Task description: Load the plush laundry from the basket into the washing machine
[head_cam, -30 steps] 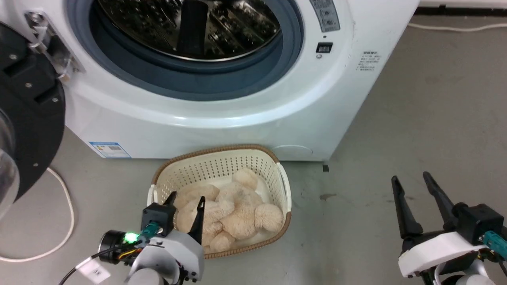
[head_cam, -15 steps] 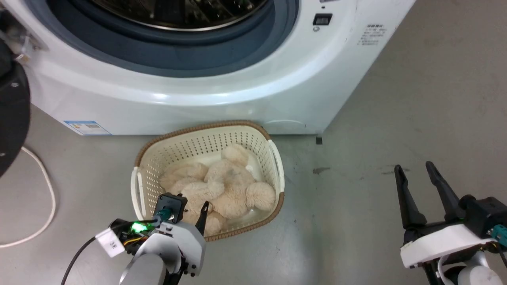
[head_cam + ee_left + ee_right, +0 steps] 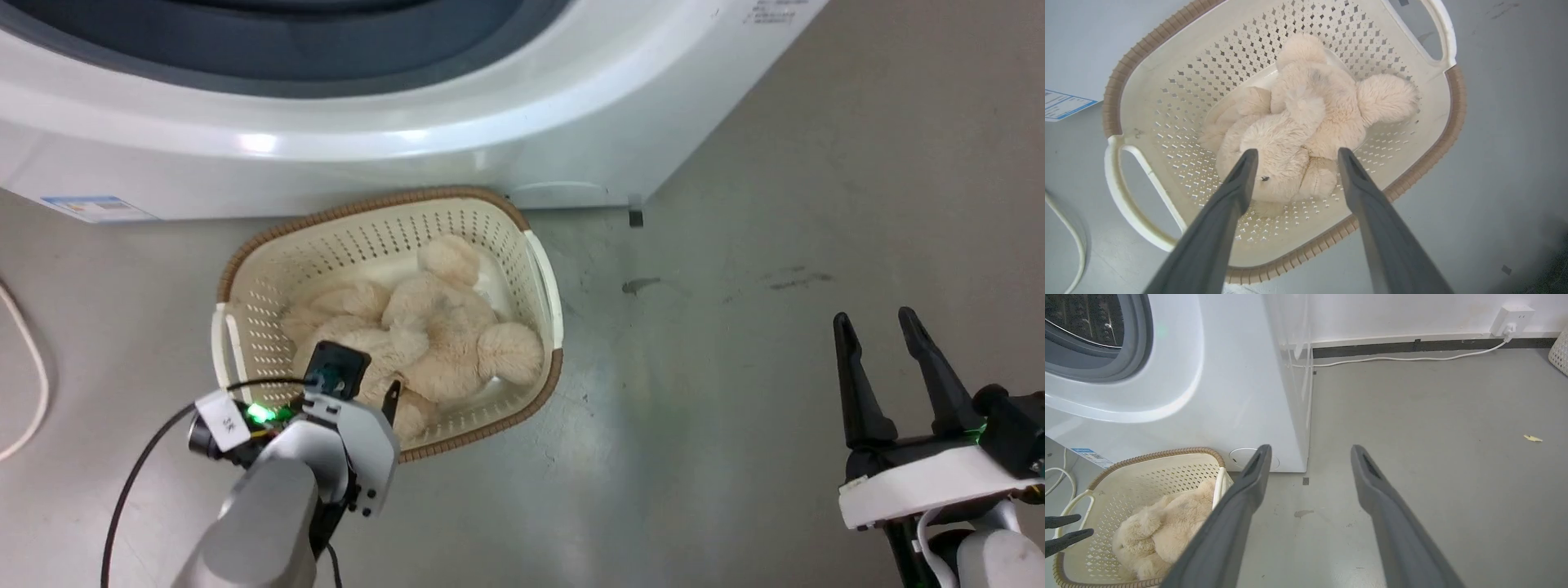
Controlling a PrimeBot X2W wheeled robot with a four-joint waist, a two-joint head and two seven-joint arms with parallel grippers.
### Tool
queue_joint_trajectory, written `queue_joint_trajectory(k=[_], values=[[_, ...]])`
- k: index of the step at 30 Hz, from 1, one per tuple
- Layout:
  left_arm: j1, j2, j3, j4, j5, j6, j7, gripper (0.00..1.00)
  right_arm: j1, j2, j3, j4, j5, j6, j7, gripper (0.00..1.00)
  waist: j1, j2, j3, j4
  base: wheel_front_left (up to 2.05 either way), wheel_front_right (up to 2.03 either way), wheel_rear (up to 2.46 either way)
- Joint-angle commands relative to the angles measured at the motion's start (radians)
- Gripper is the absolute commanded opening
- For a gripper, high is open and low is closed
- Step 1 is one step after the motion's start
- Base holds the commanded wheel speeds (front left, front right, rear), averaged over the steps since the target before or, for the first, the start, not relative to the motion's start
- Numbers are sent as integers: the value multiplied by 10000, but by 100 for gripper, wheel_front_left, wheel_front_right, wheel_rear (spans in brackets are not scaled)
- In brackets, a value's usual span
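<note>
Just ahead of the left tool [image 3: 1294, 152], its fingers parted, the fluffy cream teddy bear [image 3: 1306, 122] lies in the cream perforated plastic basket [image 3: 1167, 81], head nearest, body running away; the right tool [image 3: 873, 317], likewise parted, stands well apart.

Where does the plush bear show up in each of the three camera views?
Head view: plush bear left of centre, lying in the basket.
Left wrist view: centre, just beyond the left end effector's open fingertips.
Right wrist view: lower left corner.
Shared landmark: the basket's brown rim.
</note>
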Motion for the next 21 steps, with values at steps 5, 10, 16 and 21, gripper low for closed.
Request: queue_joint_trajectory(k=[5, 10, 16, 21], values=[[-1284, 313, -755, 930, 54, -117, 28, 100, -388, 9, -49, -11, 105, 4, -235, 100, -2, -1, 892, -276, 0, 0, 0], [-1894, 428, -1047, 1490, -37, -119, 168, 100, -480, 9, -74, 23, 282, 4, -339, 100, -2, -1, 1370, -389, 0, 0, 0], [-2609, 846, -1734, 2200, 249, 53, 523, 100, -669, 10, -52, 82, 575, 5, -464, 100, -2, -1, 1979, -580, 0, 0, 0], [-3189, 995, -2050, 2552, 317, 343, 417, 100, -799, 10, 19, 156, 730, 5, -547, 100, -2, -1, 2400, -700, 0, 0, 0]])
